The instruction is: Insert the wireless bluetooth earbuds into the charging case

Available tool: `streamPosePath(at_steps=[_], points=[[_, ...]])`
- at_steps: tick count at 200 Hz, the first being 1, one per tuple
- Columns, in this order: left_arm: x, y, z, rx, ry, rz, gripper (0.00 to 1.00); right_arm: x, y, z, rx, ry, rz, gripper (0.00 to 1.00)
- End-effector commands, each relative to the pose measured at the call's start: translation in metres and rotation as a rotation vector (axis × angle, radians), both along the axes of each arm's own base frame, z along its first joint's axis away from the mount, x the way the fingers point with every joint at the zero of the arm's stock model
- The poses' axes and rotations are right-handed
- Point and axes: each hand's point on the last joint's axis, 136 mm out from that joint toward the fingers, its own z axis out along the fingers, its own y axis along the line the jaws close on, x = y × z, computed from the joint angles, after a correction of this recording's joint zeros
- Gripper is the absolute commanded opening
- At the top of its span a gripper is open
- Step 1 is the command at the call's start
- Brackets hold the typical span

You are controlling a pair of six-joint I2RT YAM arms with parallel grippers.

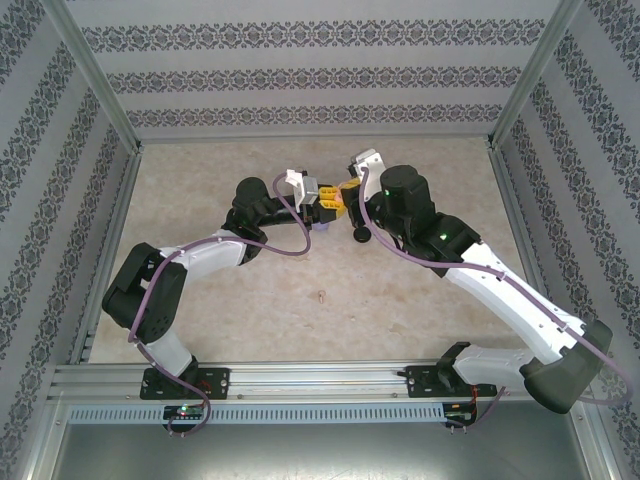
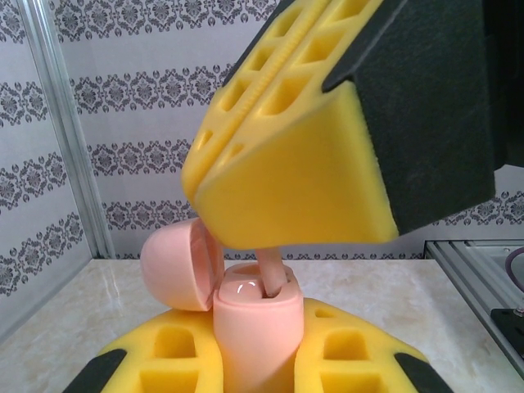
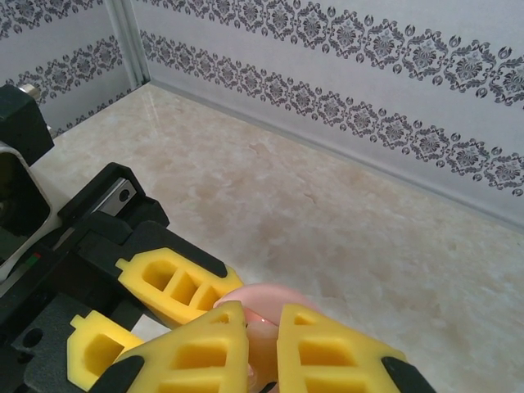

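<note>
Pinkish-tan earbud [image 2: 274, 277], pinched by right fingers [image 2: 295, 188], sits tip-down in the open pink case [image 2: 254, 327] clamped between left fingers [image 2: 172, 360].

Pink case [image 2: 254, 336] stood upright, lid open; pinkish-tan earbud [image 2: 274, 277] stood stem-up in its well; second earbud [image 1: 320, 296] lay at centre of table [image 1: 250, 330].

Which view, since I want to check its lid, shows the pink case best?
Left wrist: the case sits close in the left pincer, lid swung open, an earbud at its mouth. Right wrist gives just a pink sliver between yellow fingers. From the top it is too small and covered to make out.
</note>
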Motion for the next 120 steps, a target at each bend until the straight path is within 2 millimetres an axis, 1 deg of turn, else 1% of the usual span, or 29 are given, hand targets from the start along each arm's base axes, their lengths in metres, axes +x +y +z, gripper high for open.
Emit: streamPosePath(at_steps=[1, 46, 75, 99, 120], points=[[-0.016, 0.000, 0.047, -0.070, -0.136, -0.021, 0.00, -0.009, 0.015, -0.033, -0.044, 0.090, 0.053, 0.11], [-0.016, -0.001, 0.046, -0.071, -0.132, -0.015, 0.00, -0.008, 0.019, -0.045, -0.049, 0.123, 0.062, 0.10], [-0.010, 0.000, 0.046, -0.076, -0.126, 0.013, 0.00, -0.016, 0.025, -0.051, -0.048, 0.143, 0.101, 0.11], [-0.009, 0.000, 0.046, -0.082, -0.119, 0.015, 0.00, -0.022, 0.026, -0.052, -0.045, 0.143, 0.118, 0.13], [-0.008, 0.000, 0.048, -0.091, -0.114, 0.019, 0.00, -0.023, 0.023, -0.052, -0.043, 0.139, 0.113, 0.14]])
